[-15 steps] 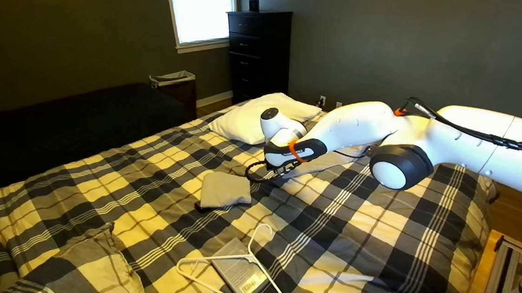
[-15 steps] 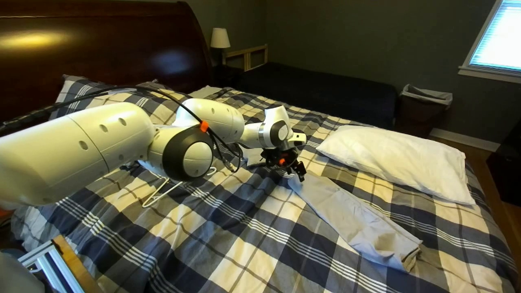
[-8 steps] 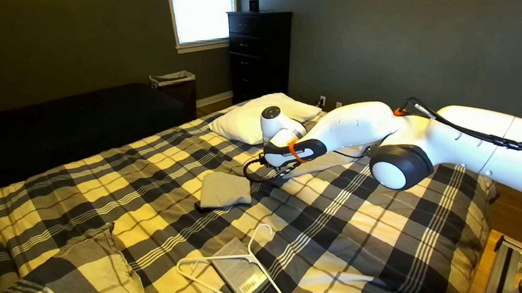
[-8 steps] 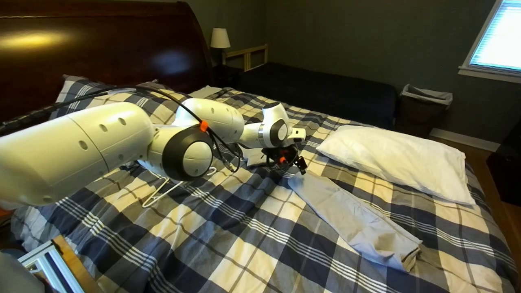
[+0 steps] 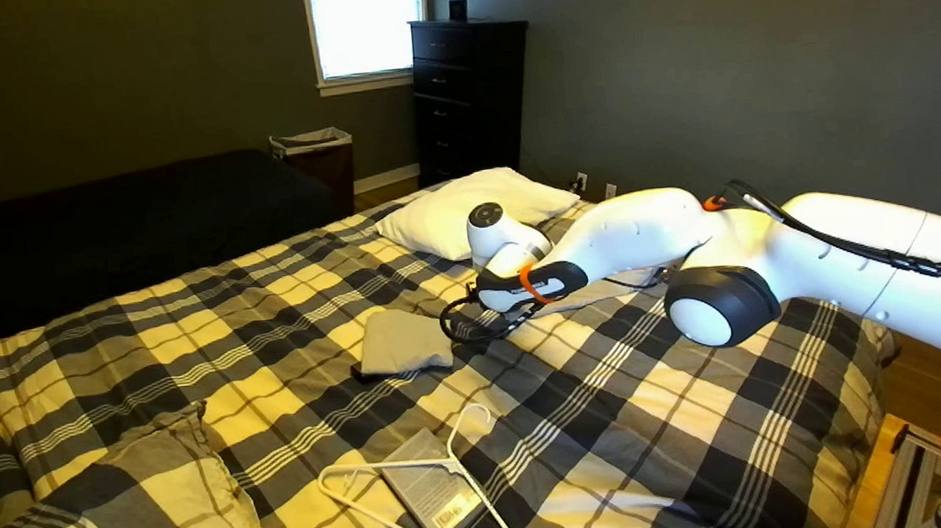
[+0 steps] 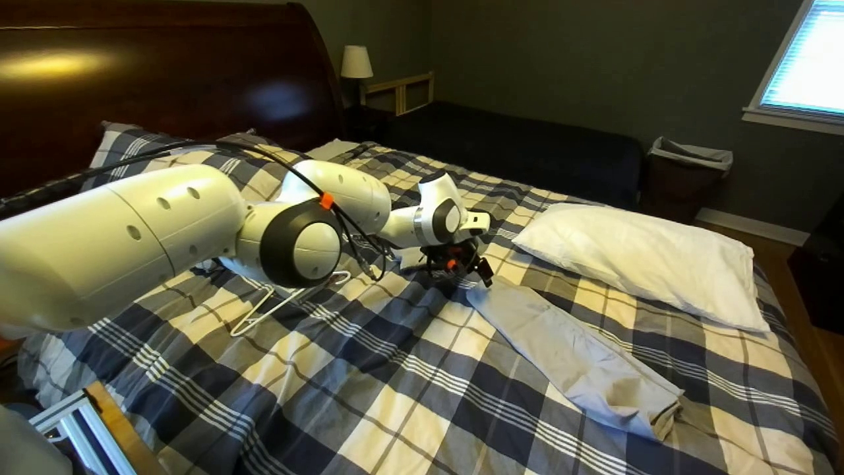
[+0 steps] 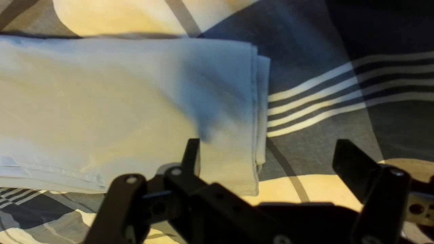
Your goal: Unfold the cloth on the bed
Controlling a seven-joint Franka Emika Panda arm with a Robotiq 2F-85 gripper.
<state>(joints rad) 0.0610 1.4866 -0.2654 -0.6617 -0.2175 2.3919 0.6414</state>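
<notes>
Fingers (image 7: 354, 166) wide apart, holding nothing; in the wrist view the cloth (image 7: 135, 108) ends between them; its long axis runs off leftward there

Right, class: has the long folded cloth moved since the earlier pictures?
No: in an exterior view, the long folded cloth sits where it did relative to the headboard.

In an exterior view, the cloth (image 6: 566, 348) lies lower right (the pillow (image 6: 636, 260) behind), the claw (image 6: 482, 271) near its left end.
</notes>
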